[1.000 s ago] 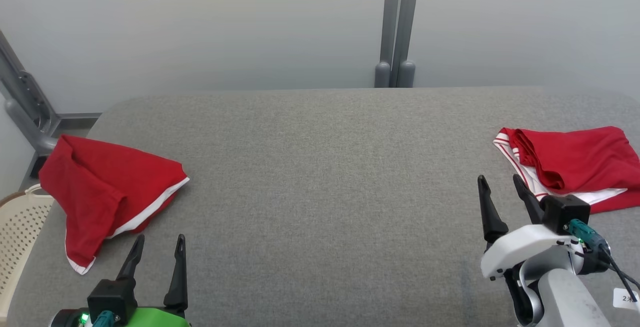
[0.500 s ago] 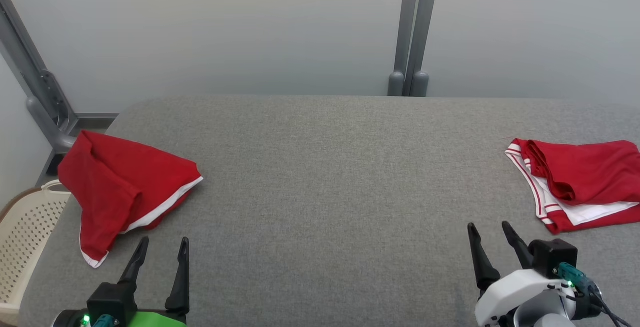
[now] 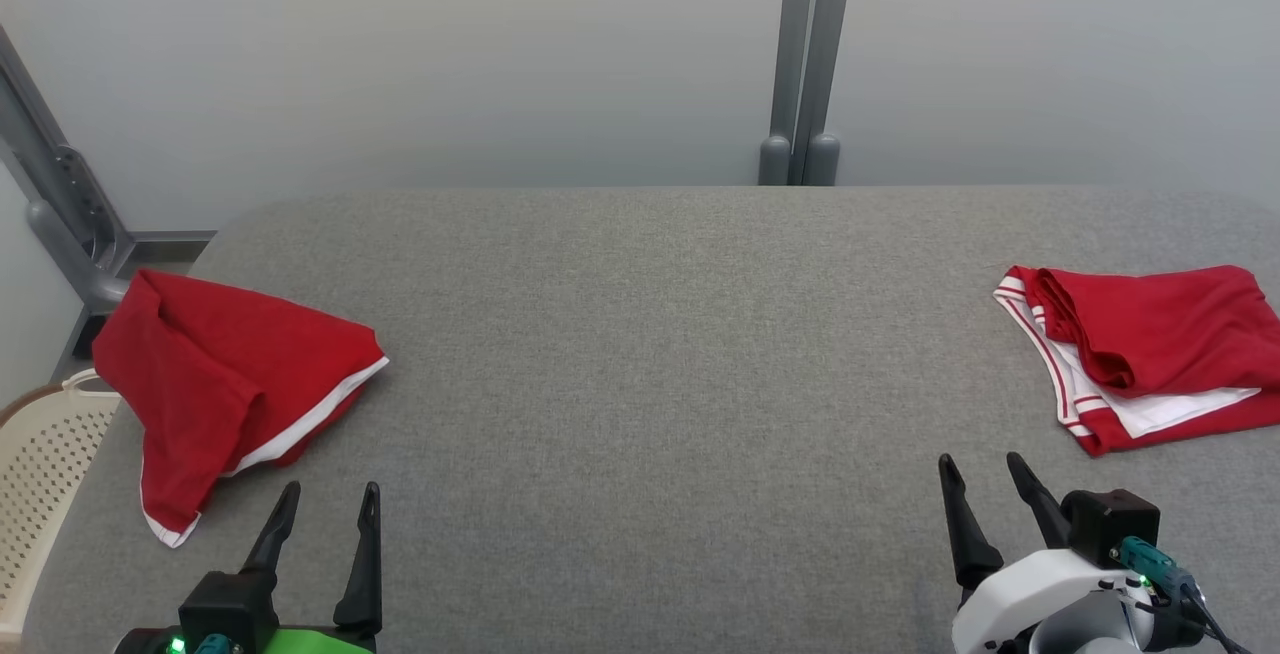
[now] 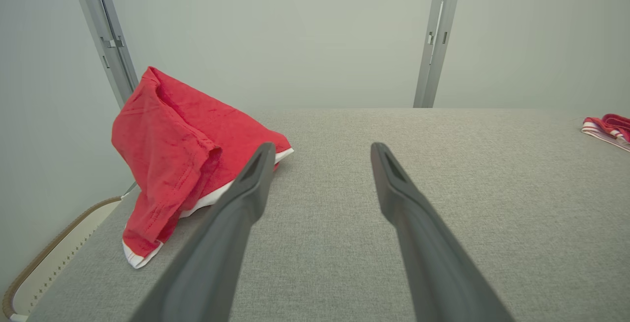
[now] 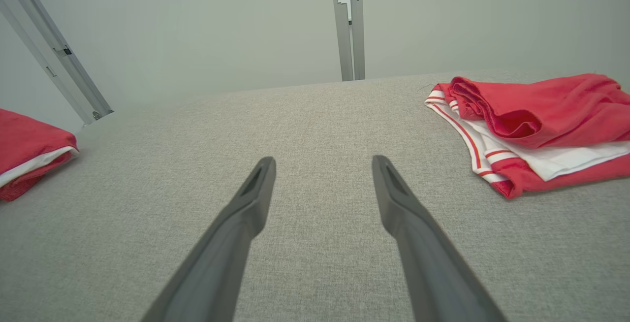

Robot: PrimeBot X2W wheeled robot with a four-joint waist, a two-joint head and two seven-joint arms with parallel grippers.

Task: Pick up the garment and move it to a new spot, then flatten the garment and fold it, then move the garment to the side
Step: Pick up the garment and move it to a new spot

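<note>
Grey fabric surface: nothing grasped.
You find the crumpled red garment at its left edge near the left hand, the folded red garment at its right edge near the right hand; both hands stand released, clear of cloth.
</note>
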